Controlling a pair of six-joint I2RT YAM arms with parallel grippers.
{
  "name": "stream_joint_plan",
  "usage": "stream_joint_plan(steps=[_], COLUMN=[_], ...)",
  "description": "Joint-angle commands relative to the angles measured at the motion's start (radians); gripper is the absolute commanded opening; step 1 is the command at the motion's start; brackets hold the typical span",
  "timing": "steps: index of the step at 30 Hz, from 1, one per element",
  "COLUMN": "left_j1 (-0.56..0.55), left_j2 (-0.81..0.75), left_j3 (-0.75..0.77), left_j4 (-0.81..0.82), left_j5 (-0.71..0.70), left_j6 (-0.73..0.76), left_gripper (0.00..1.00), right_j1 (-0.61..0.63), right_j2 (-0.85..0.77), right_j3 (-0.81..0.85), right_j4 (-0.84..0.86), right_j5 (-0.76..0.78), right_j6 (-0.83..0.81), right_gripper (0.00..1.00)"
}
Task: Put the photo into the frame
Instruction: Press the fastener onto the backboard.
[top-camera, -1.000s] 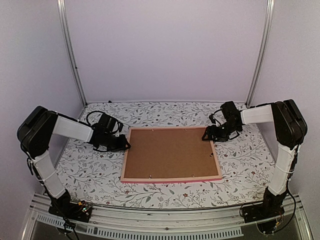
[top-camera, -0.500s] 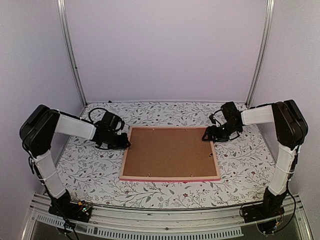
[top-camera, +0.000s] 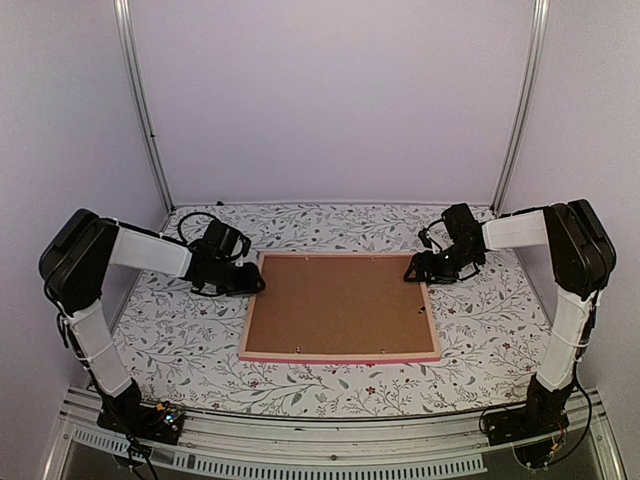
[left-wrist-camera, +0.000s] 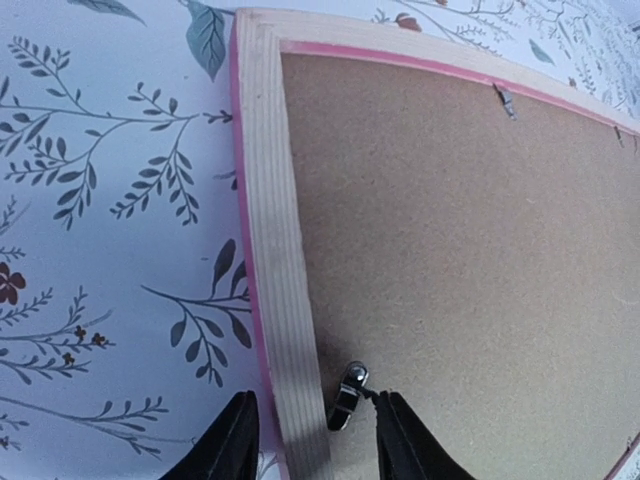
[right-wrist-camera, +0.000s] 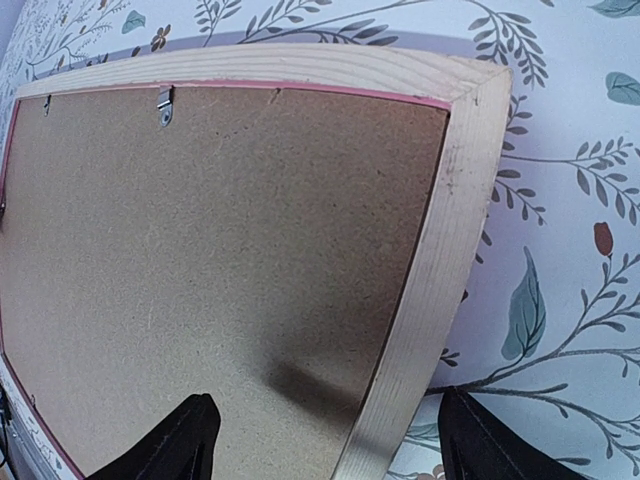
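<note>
The frame (top-camera: 341, 356) lies face down on the floral desk (top-camera: 180, 330), its brown backing board (top-camera: 340, 305) hiding whatever is inside. The left tool (left-wrist-camera: 320, 450), fingers parted, straddles the left rail beside a metal clip (left-wrist-camera: 347, 395). The right tool (right-wrist-camera: 337, 445) gapes wide across the right rail.

Brought the left gripper (top-camera: 254, 287) rightward to the frame's (top-camera: 340, 356) far-left corner and spread its jaws wider. Turned the frame a touch, near rail now more level in the top view.
</note>
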Motion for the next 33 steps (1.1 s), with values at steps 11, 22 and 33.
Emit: stream_joint_plan(steps=[11,22,33], left_j1=[-0.015,-0.014,-0.015], left_j2=[0.040,0.037,0.038], left_j3=[0.038,0.001,-0.019], left_j4=[-0.045,-0.052,-0.025], left_j5=[0.003,-0.043,-0.018], left_j6=[0.048,0.044,0.025], left_gripper=[0.45,0.30,0.24], right_j1=[0.005,0.006,0.004], right_j2=[-0.010,-0.005,-0.007], right_j3=[-0.026,-0.021,-0.019], right_j4=[-0.015,-0.019,-0.022], right_j5=[-0.012,-0.020,-0.024], right_j6=[0.001,0.000,0.001], right_gripper=[0.79,0.80,0.80])
